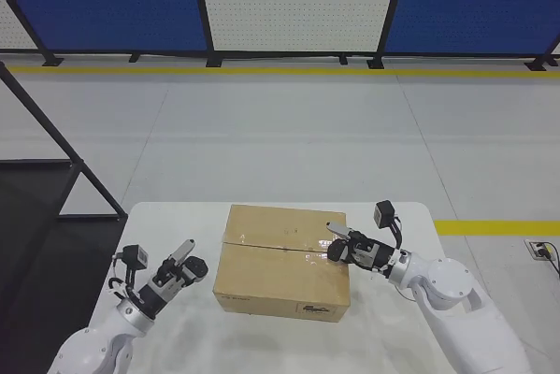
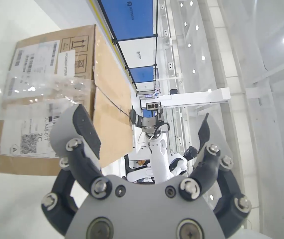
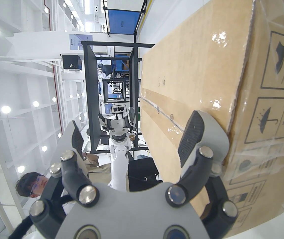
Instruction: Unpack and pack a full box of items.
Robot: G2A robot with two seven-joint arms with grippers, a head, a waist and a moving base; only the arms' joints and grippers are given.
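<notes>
Box (image 1: pixel 280 266): brown cardboard, flaps shut, sits at the middle of the white table (image 1: pixel 177 224). Its long axis appears to run side to side across the table, with the taped top seam (image 1: pixel 280 248) along that same line.

- Left gripper (image 1: pixel 188 259): over the left part of the table, just beside the box's left end but clear of it, fingers spread wide and holding nothing. It points at that end, which carries white shipping labels (image 2: pixel 28 135) under clear film.
- Right gripper (image 1: pixel 336 238): at the box's right end, level with the seam. Its fingers are spread wide, one pad (image 3: pixel 191 138) right at the top edge; I cannot tell whether it touches. This end shows printed handling symbols (image 3: pixel 268 120).
- Beyond the table: pale floor with a yellow line (image 1: pixel 504 227).
- Farthest: blue partition panels (image 1: pixel 111 23).
</notes>
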